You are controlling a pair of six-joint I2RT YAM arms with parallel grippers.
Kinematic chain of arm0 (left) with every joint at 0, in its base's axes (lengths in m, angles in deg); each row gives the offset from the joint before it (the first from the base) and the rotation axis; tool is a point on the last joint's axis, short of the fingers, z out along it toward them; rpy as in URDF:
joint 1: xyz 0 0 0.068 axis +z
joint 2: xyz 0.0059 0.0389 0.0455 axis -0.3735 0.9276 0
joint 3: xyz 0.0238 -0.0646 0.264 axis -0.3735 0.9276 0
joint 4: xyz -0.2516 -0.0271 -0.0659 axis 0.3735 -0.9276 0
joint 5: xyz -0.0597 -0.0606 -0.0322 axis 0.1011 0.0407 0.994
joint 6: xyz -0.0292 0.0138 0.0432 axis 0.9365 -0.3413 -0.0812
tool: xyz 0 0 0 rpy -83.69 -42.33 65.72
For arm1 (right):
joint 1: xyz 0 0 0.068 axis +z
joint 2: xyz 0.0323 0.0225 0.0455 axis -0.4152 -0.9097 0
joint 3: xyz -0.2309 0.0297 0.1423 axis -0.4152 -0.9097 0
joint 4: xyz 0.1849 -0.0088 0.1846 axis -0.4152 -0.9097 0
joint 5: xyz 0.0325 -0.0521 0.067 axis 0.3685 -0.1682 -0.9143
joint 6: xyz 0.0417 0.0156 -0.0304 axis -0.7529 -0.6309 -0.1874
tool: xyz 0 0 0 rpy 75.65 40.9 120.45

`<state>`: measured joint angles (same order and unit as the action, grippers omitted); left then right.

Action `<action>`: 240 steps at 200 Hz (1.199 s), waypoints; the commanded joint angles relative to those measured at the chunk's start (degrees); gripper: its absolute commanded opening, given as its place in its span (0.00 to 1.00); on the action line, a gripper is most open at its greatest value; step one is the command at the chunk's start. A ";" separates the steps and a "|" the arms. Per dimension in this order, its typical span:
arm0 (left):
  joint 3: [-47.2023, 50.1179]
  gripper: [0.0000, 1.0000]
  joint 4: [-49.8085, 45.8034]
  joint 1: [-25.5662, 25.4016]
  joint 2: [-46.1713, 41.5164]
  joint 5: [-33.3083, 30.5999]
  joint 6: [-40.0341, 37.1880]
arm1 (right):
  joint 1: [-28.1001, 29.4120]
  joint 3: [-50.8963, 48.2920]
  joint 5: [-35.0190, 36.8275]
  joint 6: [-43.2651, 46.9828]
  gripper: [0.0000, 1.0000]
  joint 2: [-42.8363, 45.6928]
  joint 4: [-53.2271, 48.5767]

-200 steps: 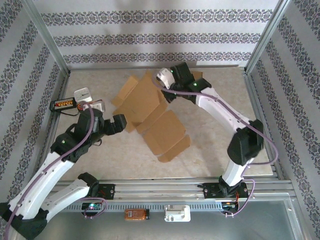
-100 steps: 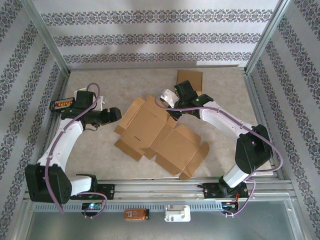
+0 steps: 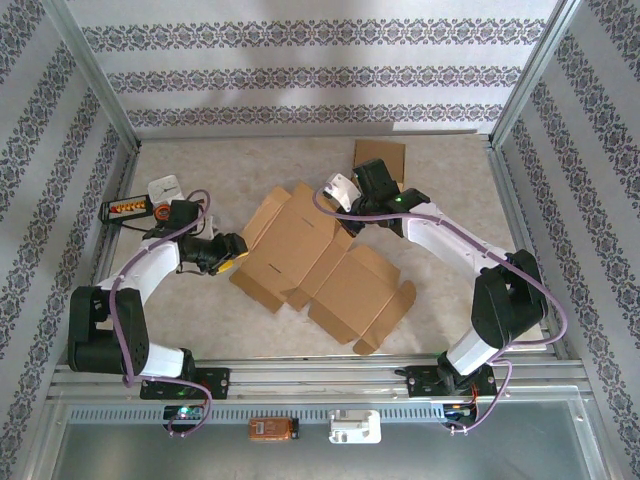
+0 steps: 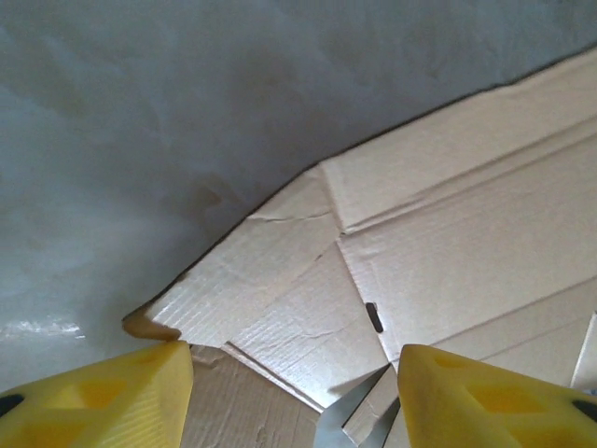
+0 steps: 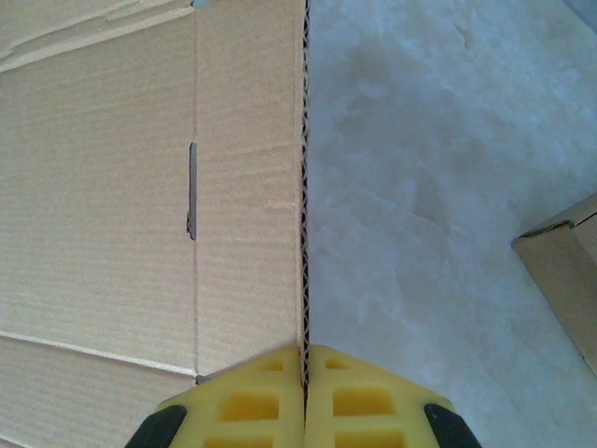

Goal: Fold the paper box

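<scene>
The box point(image 3: 315, 262) is unfolded mid-worktop point(image 3: 255, 325), flaps spread; the right hand point(image 3: 347, 214) is at its far edge, fingers point(image 5: 242, 406) pressed together with the cardboard edge pinched between them and held up off the table; the left hand point(image 3: 234, 258) sits low at the box's left corner, jaws partly apart, a yellow finger point(image 4: 103, 397) either side of the corner flap, not closed on it; a small cardboard piece point(image 3: 380, 158) lies apart near the back wall.
</scene>
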<state>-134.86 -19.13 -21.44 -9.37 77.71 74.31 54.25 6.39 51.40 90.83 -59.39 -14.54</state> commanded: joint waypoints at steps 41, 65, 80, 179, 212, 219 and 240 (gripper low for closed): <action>1.89 0.76 12.14 2.76 -0.12 -2.51 2.96 | -0.58 -1.51 -1.16 -0.71 0.00 1.31 1.62; 4.09 0.64 22.25 2.85 0.82 7.14 3.15 | -0.62 -1.98 -1.33 -0.79 0.00 1.56 1.90; 5.30 0.58 26.72 2.77 1.21 10.96 4.16 | -0.62 -1.73 -1.21 -1.30 0.00 1.26 1.97; 6.87 0.18 27.81 2.24 -0.80 9.38 1.51 | -0.36 -0.84 1.17 -3.87 0.00 0.71 3.27; 0.27 0.00 24.21 0.06 -2.35 5.53 -5.60 | -0.06 -0.32 1.58 -4.17 0.10 3.76 3.82; -1.80 0.00 22.50 -0.69 -2.58 4.00 -7.95 | 0.15 -0.09 1.49 -4.08 0.21 4.82 3.93; -7.84 0.00 17.33 -3.53 -3.11 0.11 -15.78 | 1.40 0.69 3.33 -2.31 0.54 8.01 3.91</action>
<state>-135.70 2.88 -22.10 -9.81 82.63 69.26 54.36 4.86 53.12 87.47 -56.97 -12.14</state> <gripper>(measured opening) 0.047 0.436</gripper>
